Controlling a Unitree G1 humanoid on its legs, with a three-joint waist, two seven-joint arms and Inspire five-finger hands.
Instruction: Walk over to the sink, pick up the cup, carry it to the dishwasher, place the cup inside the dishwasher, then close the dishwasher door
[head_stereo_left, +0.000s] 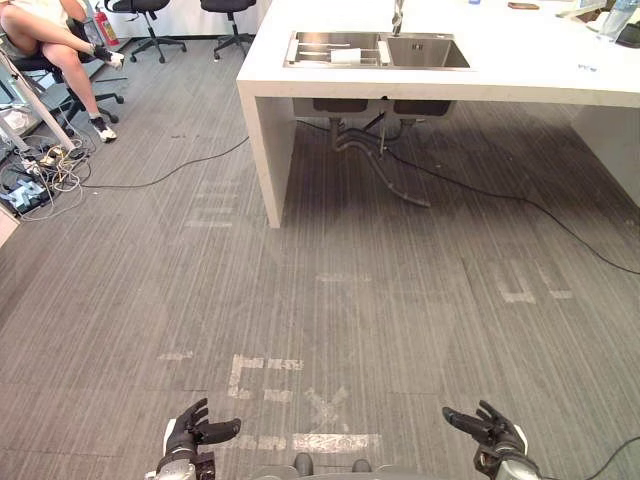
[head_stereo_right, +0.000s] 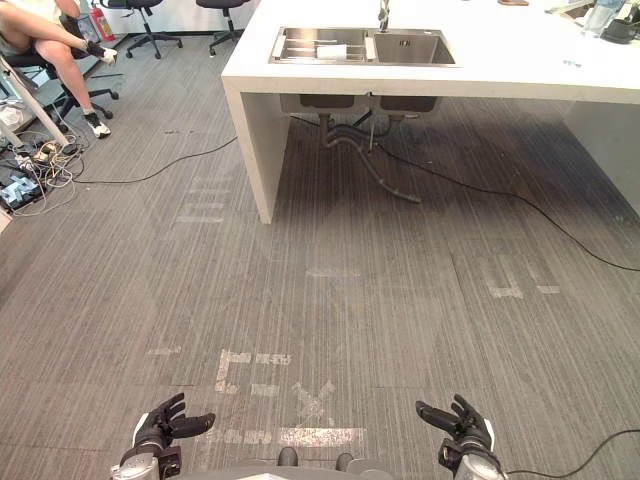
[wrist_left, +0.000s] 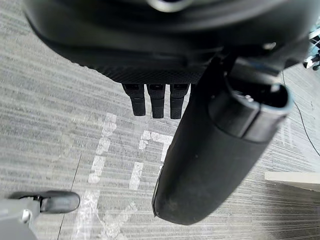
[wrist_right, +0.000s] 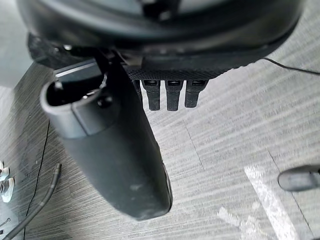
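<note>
While the sink (head_stereo_left: 425, 50) is seen well ahead across the floor (head_stereo_left: 400, 300), no step is judged done: the walk, pick-up, carry, placing and door closing are all left. What is taken for the cup (head_stereo_left: 345, 55) lies in the sink's left basin, well apart from the left hand (head_stereo_left: 186, 436) and right hand (head_stereo_left: 497, 433), whose fingers are spread, with nothing held.

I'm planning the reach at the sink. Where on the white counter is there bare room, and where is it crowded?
Bare: the white counter right of the steel double sink, and a narrow strip left of it. Crowded: the sink's left basin, holding a white object, and the far right corner's small items.
</note>
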